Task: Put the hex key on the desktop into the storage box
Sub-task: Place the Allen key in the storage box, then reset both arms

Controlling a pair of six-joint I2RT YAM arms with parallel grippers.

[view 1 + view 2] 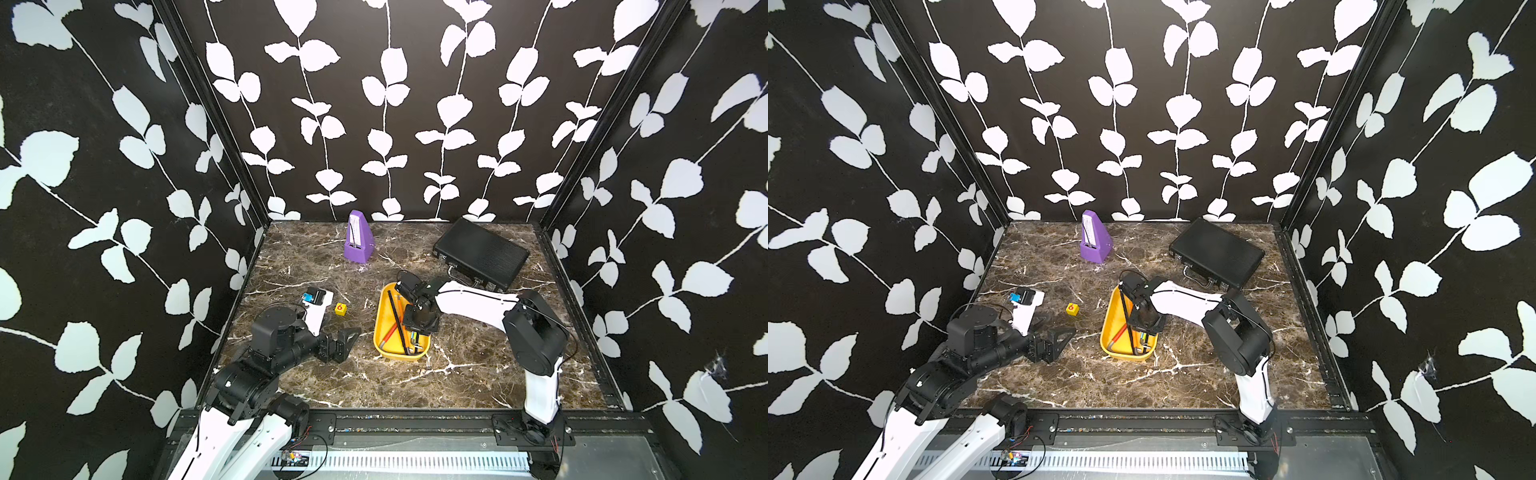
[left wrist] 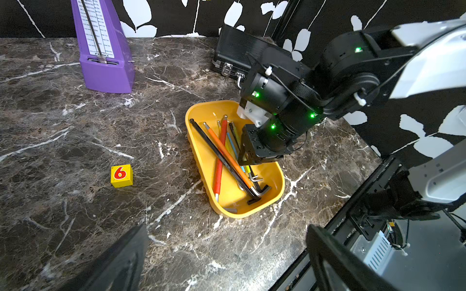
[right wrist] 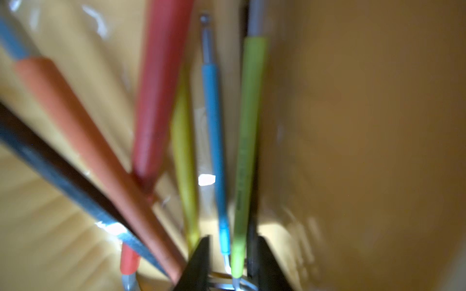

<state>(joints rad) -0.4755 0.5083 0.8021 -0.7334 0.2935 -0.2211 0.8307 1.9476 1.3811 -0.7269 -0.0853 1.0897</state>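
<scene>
The yellow storage box (image 1: 380, 328) (image 1: 1106, 332) (image 2: 199, 151) sits mid-desktop (image 1: 415, 386). Several hex keys lie in it: a long black one (image 2: 222, 158), orange (image 2: 227, 156), red (image 2: 219, 171), and thinner blue (image 3: 214, 126) and green (image 3: 248, 126) ones. Every hex key I see is inside the box. My right gripper (image 1: 417, 336) (image 1: 1142, 338) (image 3: 234, 238) reaches down into the box. Its jaws stand apart, with the blue, green and a thin dark key lying between them. My left gripper (image 1: 352, 343) (image 1: 1064, 341) (image 2: 227, 231) is open and holds nothing, low over the desktop left of the box.
A purple metronome (image 1: 358, 239) stands at the back. A black ribbed briefcase (image 1: 482, 253) lies at the back right, close behind the right arm. A yellow cube marked 6 (image 1: 340, 308) sits left of the box.
</scene>
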